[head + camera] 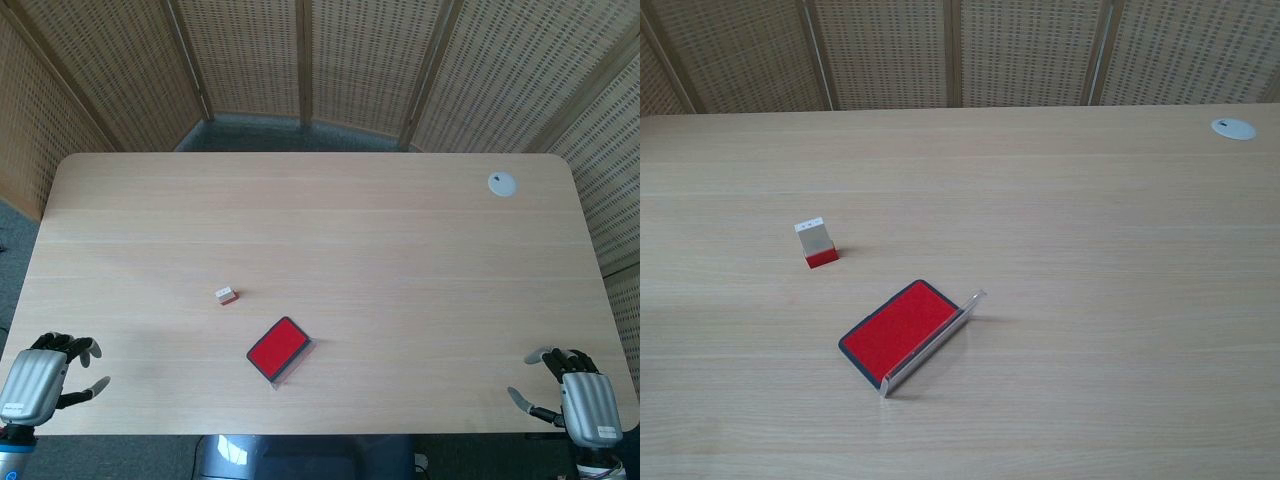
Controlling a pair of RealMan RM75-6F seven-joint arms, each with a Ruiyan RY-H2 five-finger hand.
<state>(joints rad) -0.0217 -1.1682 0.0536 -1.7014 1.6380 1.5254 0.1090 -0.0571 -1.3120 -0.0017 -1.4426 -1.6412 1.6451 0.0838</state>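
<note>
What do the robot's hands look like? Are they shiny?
Both hands look alike. The left hand and the right hand each have a ribbed, silvery grey back plate with a small label near the wrist. The fingers are dark with pale grey tips. A bit of blue shows at the left wrist.

A flat red pad (902, 328) lies on the wooden bench (1090, 300). A clear lid (932, 343) stands up along its right edge. A small block (816, 243), white on top and red below, stands near it, not touching.
</note>
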